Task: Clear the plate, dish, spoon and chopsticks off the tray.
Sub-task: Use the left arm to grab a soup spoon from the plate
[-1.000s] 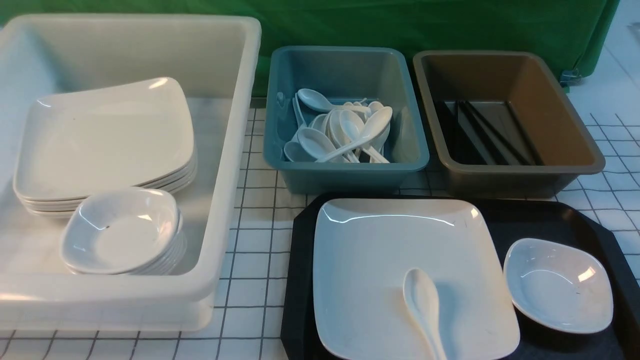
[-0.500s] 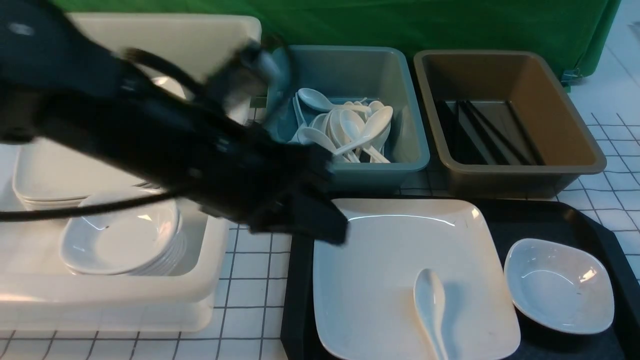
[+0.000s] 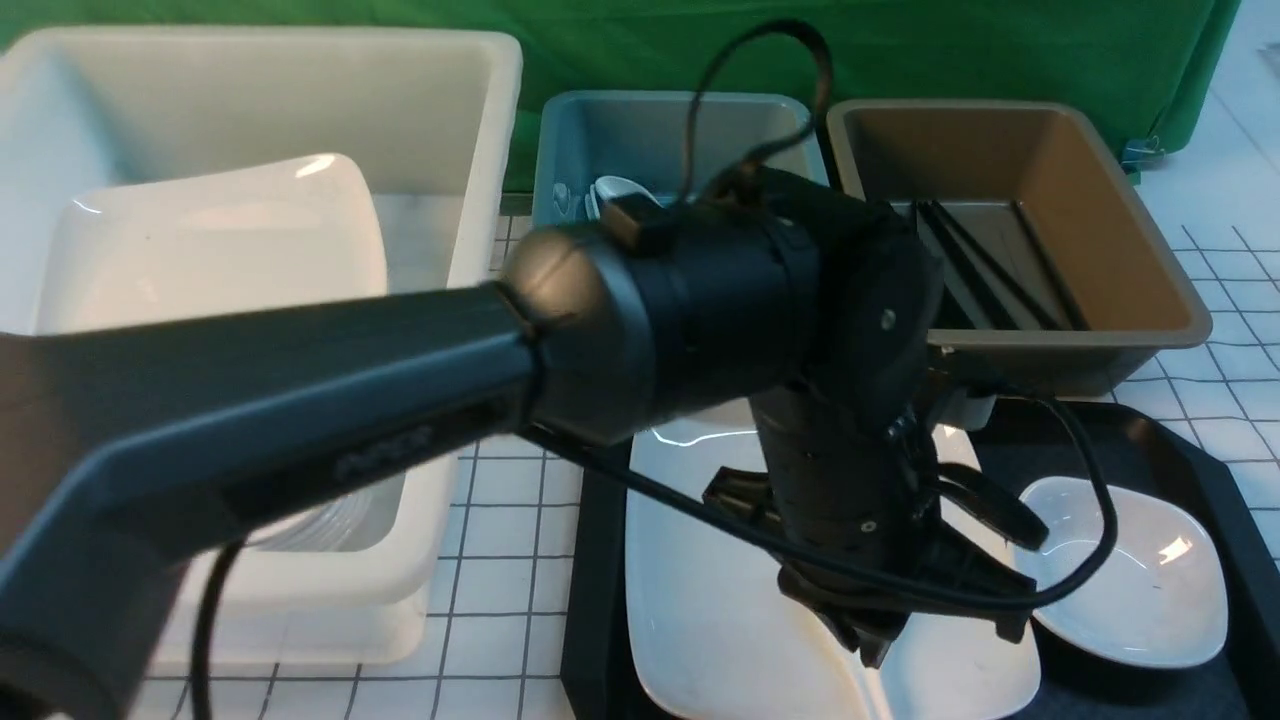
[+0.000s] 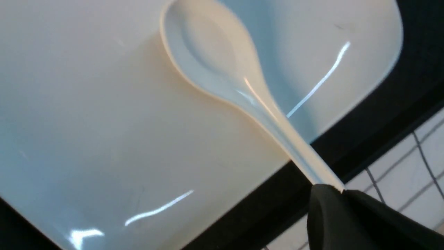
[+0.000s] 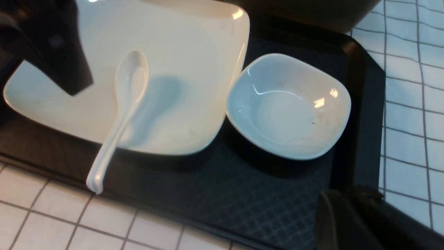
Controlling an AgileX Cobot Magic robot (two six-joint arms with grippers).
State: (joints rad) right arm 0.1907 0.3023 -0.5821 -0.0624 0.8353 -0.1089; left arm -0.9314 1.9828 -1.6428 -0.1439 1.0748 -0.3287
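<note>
Spoon (image 5: 128, 86) lies loose on plate (image 3: 700, 600), hollow side up. Its handle runs off the plate's 6 o'clock edge and out over the tray (image 3: 1205, 470) rim. Plate fills the tray's 9 o'clock half. Dish (image 3: 1130, 580) sits on the tray floor at the plate's 3 o'clock, just beside it; touching or not, can't tell.

Left gripper (image 3: 875, 650) hangs tip-down over the plate's 6 o'clock part, above the spoon. Its fingers look pressed together to one point, with nothing in them. Right gripper (image 5: 347, 222): only a dark part shows in its wrist view, so how far open can't tell; nothing seen in it.

Chopsticks (image 3: 990, 270), several black ones, lie in brown bin (image 3: 1150, 300) at the tray's 12 o'clock. Blue bin (image 3: 640, 130) at 11 o'clock holds white spoons (image 3: 620, 190). White tub (image 3: 480, 120) at 9 o'clock holds stacked plates (image 3: 200, 240).
</note>
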